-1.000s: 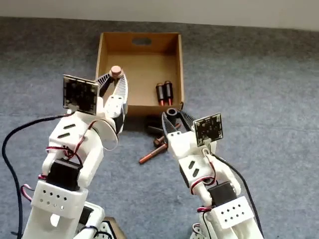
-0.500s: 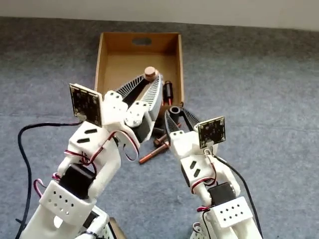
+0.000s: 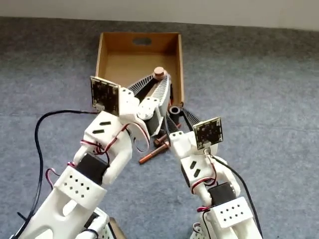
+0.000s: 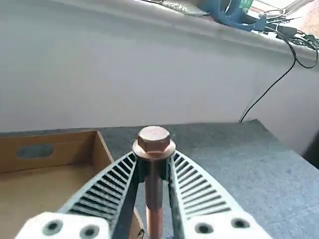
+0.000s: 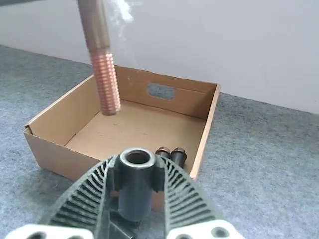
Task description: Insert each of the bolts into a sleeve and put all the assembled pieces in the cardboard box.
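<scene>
My left gripper (image 3: 159,79) is shut on a copper bolt (image 4: 153,164), held upright with its hex head (image 3: 159,72) up, over the near right part of the cardboard box (image 3: 104,55). My right gripper (image 3: 175,113) is shut on a dark sleeve (image 5: 135,184), held upright with its open bore facing up, just outside the box's near right corner. The bolt's threaded end (image 5: 105,84) hangs above and behind the sleeve, apart from it. Two assembled pieces (image 5: 170,155) lie in the box by its right wall.
A loose copper bolt (image 3: 152,155) and dark parts (image 3: 160,138) lie on the grey carpet between the two arms, in front of the box. The box's far wall has a hand slot (image 3: 142,41). Open carpet extends to the right.
My left arm has swung to the right with the bolt, from the box's left wall towards the sleeve in my right gripper. The right arm has barely moved.
</scene>
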### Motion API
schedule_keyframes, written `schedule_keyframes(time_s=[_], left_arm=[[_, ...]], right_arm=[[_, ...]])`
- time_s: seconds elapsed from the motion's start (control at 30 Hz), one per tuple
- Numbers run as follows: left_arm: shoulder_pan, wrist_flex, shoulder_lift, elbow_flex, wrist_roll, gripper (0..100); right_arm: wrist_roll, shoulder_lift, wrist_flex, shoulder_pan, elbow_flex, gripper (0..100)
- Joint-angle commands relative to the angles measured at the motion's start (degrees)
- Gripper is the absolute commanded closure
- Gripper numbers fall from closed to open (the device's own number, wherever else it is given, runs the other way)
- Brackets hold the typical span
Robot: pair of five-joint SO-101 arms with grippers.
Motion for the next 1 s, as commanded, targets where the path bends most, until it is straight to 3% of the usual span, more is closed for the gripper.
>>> schedule_keyframes(time_s=[0.0, 0.3, 0.47, 0.97], left_arm=[[2.15, -1.67, 0.31, -2.86, -0.35, 99], [4.35, -1.67, 0.31, -1.54, -0.62, 99], [4.35, -1.93, 0.31, 0.66, -5.89, 99], [4.35, -3.78, 5.93, -0.48, -5.80, 99]], right_arm=[[0.88, -0.92, -1.36, 0.84, -0.66, 99.1], [0.97, -0.92, -1.36, 0.92, -0.48, 99.1], [0.62, -0.92, -1.36, 3.03, -0.66, 99.1], [0.62, -0.92, -1.36, 3.21, -0.66, 99.1]])
